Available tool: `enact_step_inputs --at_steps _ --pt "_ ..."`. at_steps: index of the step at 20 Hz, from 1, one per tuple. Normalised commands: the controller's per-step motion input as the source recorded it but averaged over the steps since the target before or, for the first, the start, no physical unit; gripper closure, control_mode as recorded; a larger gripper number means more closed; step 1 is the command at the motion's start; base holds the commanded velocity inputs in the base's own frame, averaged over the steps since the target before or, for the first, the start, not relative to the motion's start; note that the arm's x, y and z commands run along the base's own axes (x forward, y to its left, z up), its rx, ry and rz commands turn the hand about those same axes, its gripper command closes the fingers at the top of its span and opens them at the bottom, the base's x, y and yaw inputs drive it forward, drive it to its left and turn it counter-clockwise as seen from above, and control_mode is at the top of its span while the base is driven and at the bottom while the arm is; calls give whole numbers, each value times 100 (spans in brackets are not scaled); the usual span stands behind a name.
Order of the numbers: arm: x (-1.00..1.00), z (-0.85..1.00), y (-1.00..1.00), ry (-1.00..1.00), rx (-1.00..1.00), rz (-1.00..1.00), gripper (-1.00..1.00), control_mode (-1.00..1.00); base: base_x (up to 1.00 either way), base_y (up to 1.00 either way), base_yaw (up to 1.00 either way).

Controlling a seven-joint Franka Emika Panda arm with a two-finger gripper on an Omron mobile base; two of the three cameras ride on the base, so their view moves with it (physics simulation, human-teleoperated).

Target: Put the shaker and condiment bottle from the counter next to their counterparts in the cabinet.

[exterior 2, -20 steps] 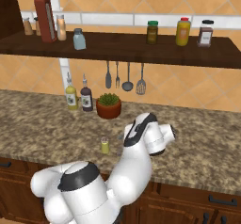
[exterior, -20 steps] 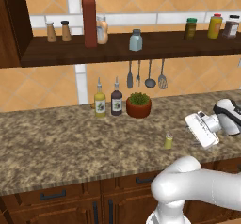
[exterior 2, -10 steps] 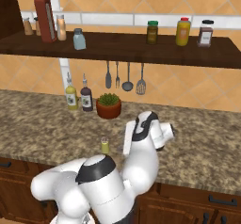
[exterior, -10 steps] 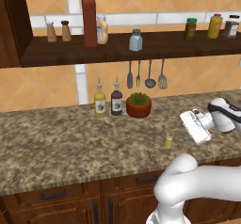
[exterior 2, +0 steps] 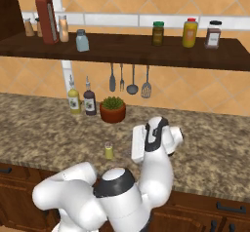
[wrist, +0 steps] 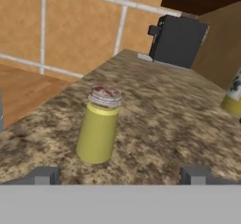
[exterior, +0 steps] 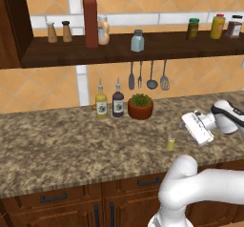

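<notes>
The yellow-green shaker (exterior: 170, 142) (exterior 2: 109, 151) stands upright on the granite counter. In the hand view the shaker (wrist: 99, 126) is close ahead, a little left of centre. My gripper (exterior: 187, 125) (exterior 2: 132, 147) (wrist: 120, 176) hovers low just right of it, open, with nothing between its fingers. The red condiment bottle (exterior: 90, 18) (exterior 2: 47, 16) stands on the dark wooden cabinet shelf (exterior: 157, 52) (exterior 2: 146, 54), beside the peach-and-white bottle (exterior: 103, 30) (exterior 2: 63, 29). The pale blue-grey shaker (exterior: 137, 41) (exterior 2: 82, 40) stands to their right on that shelf.
A yellow nozzle bottle (exterior: 101, 104), a dark nozzle bottle (exterior: 117, 103) and a potted plant (exterior: 140, 107) stand at the back of the counter. Utensils (exterior: 147, 76) hang under the shelf. Jars (exterior: 217, 26) and two brown shakers (exterior: 57, 32) sit on the shelf ends.
The hand has edged left toward the yellow-green shaker while the arm's elbow swung round. The jaws stayed open and the shaker has not moved.
</notes>
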Motion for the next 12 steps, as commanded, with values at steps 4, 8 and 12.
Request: enact_step_inputs --at_steps 4,8,12 --pt "-24 -18 0 0 0 0 -100 -100 0 0 0" --pt "-7 -2 0 0 0 0 -100 -100 0 0 0" --pt "0 0 4 0 0 0 -100 -100 0 0 0"
